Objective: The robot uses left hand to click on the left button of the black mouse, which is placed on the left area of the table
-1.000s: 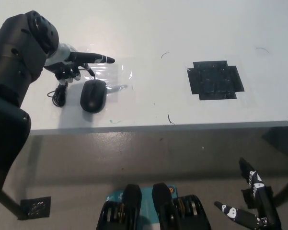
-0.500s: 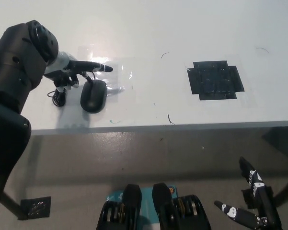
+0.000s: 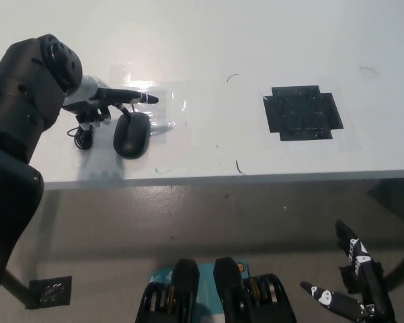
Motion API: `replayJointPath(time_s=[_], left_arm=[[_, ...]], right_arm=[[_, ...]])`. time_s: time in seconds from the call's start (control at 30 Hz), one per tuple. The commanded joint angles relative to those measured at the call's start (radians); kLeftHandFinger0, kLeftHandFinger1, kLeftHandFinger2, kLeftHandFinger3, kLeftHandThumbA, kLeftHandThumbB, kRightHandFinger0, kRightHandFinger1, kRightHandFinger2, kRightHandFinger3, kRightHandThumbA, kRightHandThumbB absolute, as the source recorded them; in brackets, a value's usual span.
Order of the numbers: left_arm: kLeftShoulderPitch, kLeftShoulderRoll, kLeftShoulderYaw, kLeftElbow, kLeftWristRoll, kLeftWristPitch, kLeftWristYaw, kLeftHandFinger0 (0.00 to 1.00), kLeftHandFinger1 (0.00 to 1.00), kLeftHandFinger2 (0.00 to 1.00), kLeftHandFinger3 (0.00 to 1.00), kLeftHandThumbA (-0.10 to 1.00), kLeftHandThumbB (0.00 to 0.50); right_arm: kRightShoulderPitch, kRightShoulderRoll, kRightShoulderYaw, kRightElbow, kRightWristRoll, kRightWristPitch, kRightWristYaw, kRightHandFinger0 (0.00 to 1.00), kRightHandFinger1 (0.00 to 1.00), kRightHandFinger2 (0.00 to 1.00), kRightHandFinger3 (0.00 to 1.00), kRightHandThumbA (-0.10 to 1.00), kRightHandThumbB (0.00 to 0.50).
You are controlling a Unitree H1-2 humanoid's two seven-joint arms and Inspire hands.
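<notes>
One mouse (image 3: 132,133), one black tape patch (image 3: 302,112) on worktop (image 3: 208,47).
Left robot hand (image 3: 104,99) above mouse, one finger out, holding nothing; right robot hand (image 3: 353,289) low, fingers spread, empty.

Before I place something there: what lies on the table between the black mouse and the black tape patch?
In the head view, only clear plastic sheet and white table with small dark marks separates the black mouse from the black tape patch.

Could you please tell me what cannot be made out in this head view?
- Whether the left hand touches the black mouse: steep angle hides any gap.
- The mouse's buttons: too dark and small.
- The right hand: partly cut by the bottom edge.
</notes>
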Motion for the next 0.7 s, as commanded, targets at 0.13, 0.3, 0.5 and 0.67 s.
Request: replayJointPath(time_s=[0.13,0.3,0.5,0.67], left_arm=[[-0.167,0.027,0.040,-0.028,-0.022,0.037,-0.051,0.00,0.00,0.03,1.00,1.00,0.245],[-0.301,0.082,0.099,-0.060,-0.065,0.072,-0.141,0.00,0.00,0.03,1.00,1.00,0.270],[-0.306,0.197,0.274,-0.361,-0.225,0.268,-0.302,0.00,0.00,0.12,1.00,1.00,0.229],[0.056,0.219,0.597,-1.139,-0.512,0.380,-0.153,0.00,0.00,0.01,1.00,1.00,0.260]], right_arm=[[-0.005,-0.009,-0.001,-0.020,-0.008,-0.021,0.007,0.95,1.00,1.00,1.00,1.00,0.141],[0.010,-0.004,-0.002,-0.018,-0.011,-0.023,0.001,0.96,1.00,1.00,1.00,1.00,0.139],[0.023,-0.013,-0.005,-0.007,0.010,-0.031,0.013,0.98,1.00,1.00,1.00,1.00,0.144],[0.027,-0.015,-0.003,0.010,0.016,-0.044,0.017,0.98,1.00,1.00,1.00,1.00,0.134]])
